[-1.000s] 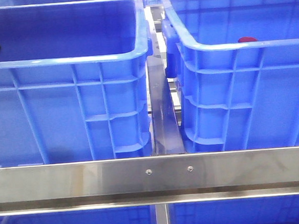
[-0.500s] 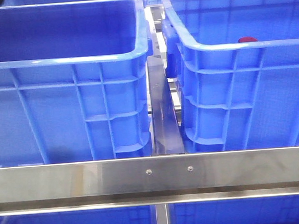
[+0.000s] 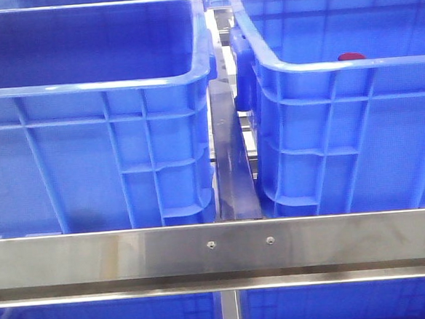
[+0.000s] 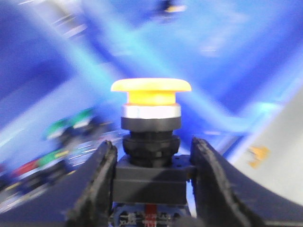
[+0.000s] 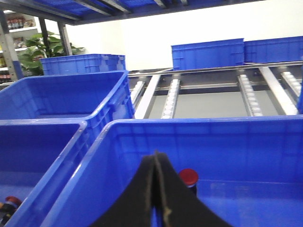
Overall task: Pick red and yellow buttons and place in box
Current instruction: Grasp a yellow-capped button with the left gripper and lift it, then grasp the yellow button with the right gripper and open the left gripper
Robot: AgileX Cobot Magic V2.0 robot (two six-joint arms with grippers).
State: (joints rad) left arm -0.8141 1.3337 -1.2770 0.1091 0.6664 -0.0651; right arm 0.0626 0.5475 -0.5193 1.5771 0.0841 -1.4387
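My left gripper (image 4: 151, 163) is shut on the black base of the yellow button (image 4: 150, 87), whose cap stands upright above the fingers (image 4: 94, 184). Behind it the view is a blurred blue. The red button (image 5: 188, 177) stands inside the right blue crate (image 5: 199, 125), just beyond my right gripper (image 5: 155, 163), which is shut and empty above that crate. In the front view only the red button's top (image 3: 351, 56) shows over the right crate's near rim (image 3: 337, 67). Neither gripper shows in the front view.
An identical left blue crate (image 3: 91, 86) stands beside the right one, with a steel divider (image 3: 231, 165) between them. A steel rail (image 3: 218, 247) crosses the front. Several other buttons (image 4: 66, 130) lie blurred below the left gripper. More blue crates (image 5: 208, 54) and roller tracks (image 5: 248, 94) lie behind.
In the front view a dark part of the left arm at the left crate's far left rose to the top corner and then left the view. The red button has not moved.
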